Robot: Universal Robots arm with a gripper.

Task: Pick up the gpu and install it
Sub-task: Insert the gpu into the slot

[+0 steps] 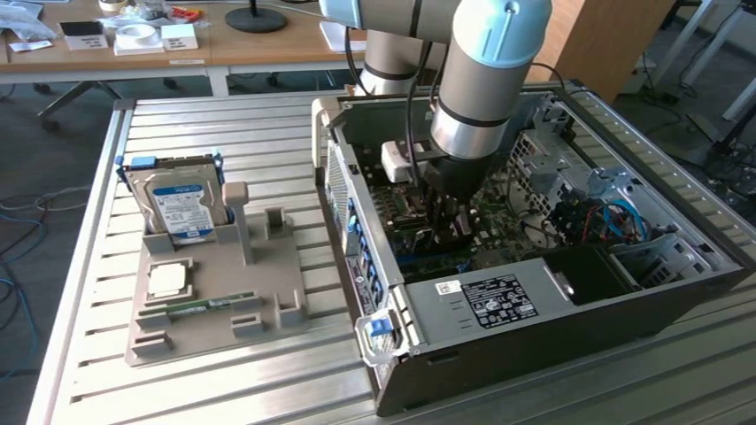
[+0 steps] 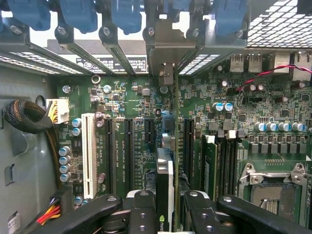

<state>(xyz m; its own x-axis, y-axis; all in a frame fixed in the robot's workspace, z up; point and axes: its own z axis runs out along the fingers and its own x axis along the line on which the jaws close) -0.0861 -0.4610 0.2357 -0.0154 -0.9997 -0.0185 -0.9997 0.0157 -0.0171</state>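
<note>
Exterior view: gripper (image 1: 452,232) deep inside case (image 1: 661,310), over motherboard (image 1: 502,243); gpu hidden behind it. Risk: tilt jams card edge against slot.

Wrist view: fingers (image 2: 204,214) clamped on gpu (image 2: 165,185), card edge-on between them, running toward 12 o'clock at bracket opening (image 2: 165,53). Risk: misaligned bracket catches frame.

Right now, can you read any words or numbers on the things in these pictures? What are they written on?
Green logo with an eye-like mark: on the gpu between the gripper fingers; no letters readable.
White print on the motherboard beside the slots: too small to read.
White label on the power supply: blurred.
Blue-white label on the hard drive: blurred.
White sticker at the computer case back wall: unreadable.
</note>
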